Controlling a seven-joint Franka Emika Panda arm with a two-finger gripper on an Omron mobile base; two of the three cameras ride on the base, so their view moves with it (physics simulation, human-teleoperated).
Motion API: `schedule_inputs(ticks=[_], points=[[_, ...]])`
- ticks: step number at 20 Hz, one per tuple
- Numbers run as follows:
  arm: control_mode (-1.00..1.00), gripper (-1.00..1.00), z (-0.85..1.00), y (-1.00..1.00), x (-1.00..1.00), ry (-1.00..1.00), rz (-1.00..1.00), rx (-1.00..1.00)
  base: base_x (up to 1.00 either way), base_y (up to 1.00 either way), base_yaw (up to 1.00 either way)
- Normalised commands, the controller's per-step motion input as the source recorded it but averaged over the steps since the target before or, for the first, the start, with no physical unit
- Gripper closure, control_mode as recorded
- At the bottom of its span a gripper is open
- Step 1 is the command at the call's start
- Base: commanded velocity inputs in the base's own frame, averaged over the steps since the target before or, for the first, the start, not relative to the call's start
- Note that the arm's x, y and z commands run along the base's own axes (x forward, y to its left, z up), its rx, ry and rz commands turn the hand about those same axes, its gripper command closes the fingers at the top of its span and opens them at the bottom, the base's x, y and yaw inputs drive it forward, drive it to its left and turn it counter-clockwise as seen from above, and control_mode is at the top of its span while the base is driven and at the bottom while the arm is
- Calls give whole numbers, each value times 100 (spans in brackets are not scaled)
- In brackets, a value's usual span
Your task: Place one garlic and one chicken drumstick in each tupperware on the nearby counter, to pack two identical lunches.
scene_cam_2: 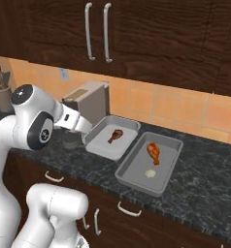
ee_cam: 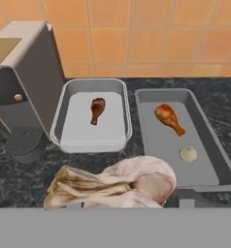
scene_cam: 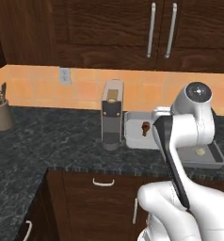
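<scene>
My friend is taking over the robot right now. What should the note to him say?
Gripper: at the bottom of the hand view, shut on a garlic, papery and pale, held above the counter in front of the two containers.
Pale tupperware, next to the coffee machine: one chicken drumstick inside, no garlic yet.
Darker tupperware, on the far side from the machine: one drumstick and one small garlic.
Done: the darker tray is packed.
Left: put the held garlic into the pale tray beside its drumstick, then let go.
</scene>
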Motion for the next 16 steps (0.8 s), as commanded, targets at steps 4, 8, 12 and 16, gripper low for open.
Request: schedule_inputs(ticks=[4,8,12,16], points=[[100,100,0,0,0,0,0,0,42,2,-13],[-100,100,-64,0,38,17,-8,-5,0,0,0],[-100,100,-65,6,74,15,0,-1,0,0,0],[-100,100,-66,-6,100,11,0,6,0,0,0]])
